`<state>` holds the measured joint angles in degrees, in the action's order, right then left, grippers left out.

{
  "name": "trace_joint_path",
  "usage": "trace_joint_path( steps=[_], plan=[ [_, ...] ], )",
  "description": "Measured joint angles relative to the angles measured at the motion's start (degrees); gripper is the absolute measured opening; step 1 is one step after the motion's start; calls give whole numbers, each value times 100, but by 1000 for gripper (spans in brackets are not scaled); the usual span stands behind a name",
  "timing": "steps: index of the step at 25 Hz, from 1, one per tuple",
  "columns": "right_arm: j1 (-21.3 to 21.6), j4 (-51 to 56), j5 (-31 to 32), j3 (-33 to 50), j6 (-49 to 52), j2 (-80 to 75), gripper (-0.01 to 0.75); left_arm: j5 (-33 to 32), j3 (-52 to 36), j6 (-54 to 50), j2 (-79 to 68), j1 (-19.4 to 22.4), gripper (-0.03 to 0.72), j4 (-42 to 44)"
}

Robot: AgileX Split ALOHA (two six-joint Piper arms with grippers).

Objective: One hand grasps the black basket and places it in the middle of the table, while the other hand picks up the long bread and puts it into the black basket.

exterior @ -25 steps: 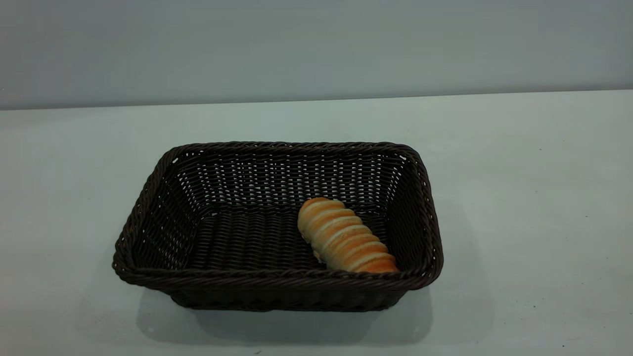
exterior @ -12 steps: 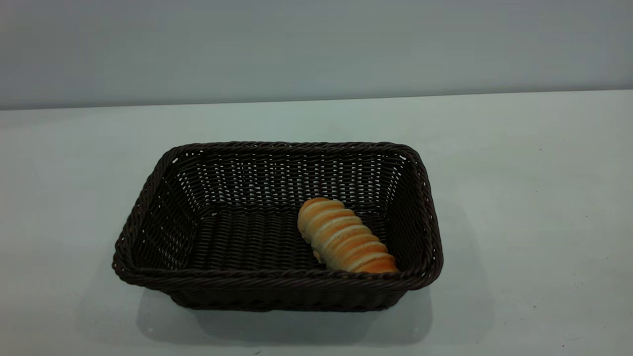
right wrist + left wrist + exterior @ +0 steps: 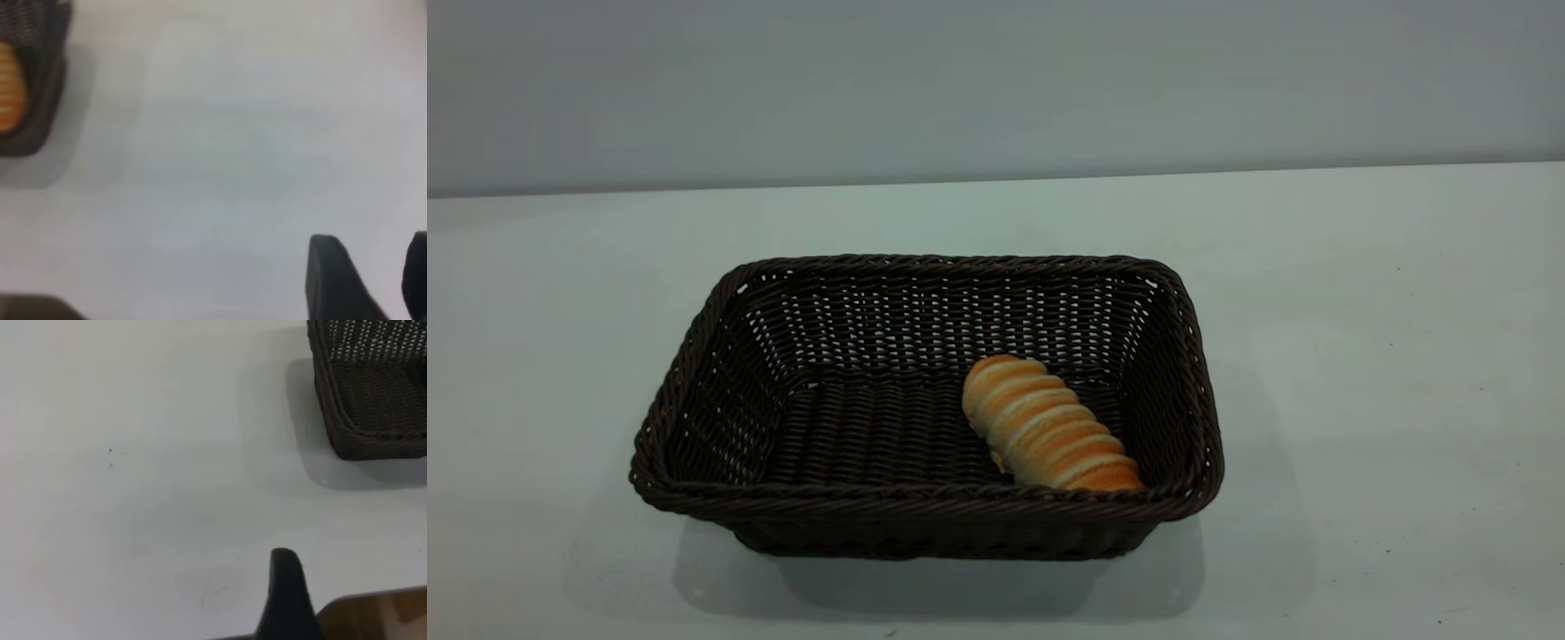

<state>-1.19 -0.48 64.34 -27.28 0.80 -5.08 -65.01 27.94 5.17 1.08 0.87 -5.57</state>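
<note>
- Long bread lies inside black basket, right end, long axis diagonal — mid-table.
- Right gripper: fingers apart, empty, well clear of basket.
- Left gripper: one finger visible — state unclear, also clear.

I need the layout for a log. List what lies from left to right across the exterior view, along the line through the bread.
Bare table → left wall of the black basket → the basket's bare woven floor → long bread → the basket's right wall → bare table again. No gripper appears in this view.
</note>
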Motion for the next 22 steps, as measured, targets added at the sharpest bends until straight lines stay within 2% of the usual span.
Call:
trace_joint_path(
  steps=[4,22],
  plan=[
    [255,0,0,0,0,0,238,0,0,-6,7,6,586,0],
    [269,0,0,0,0,0,238,0,0,-11,7,6,586,0]
  ],
)
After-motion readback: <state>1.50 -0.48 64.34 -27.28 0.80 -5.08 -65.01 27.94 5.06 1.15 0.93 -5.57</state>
